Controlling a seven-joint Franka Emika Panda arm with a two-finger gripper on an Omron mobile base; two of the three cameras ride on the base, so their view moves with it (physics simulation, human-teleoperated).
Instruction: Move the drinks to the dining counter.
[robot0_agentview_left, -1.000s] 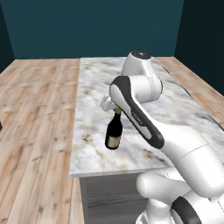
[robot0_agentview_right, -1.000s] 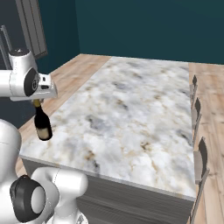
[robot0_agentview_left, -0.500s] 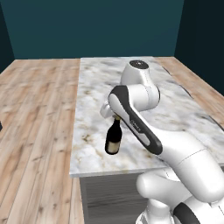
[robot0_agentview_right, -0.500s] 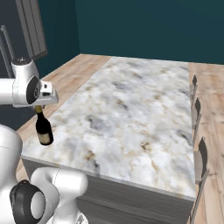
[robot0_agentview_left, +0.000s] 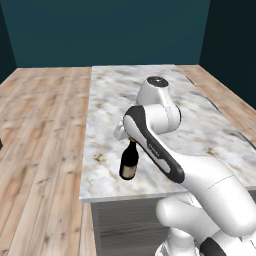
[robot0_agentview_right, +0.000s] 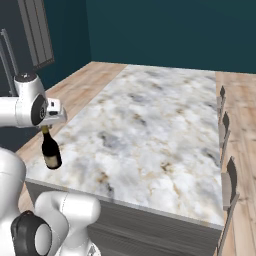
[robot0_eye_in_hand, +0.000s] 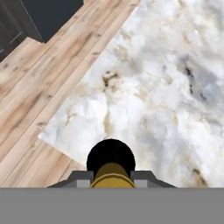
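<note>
We see the gripper (robot0_agentview_left: 131, 139) clamped on the gold neck of the upright wine bottle (robot0_agentview_left: 129, 162), just inside the dining counter (robot0_agentview_right: 165, 130) near-left corner, broad bare marble stretching away beyond it.

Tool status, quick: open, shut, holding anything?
Tool: shut on the gold neck of the tall dark glass wine bottle, at the marbled dining counter's near corner.

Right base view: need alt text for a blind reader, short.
A white robot arm's gripper is shut on the gold neck of a dark wine bottle, holding it upright over the near left corner of a large white-and-tan marbled dining counter. Dark chairs line the counter's right side, with wood floor and teal walls beyond.
</note>
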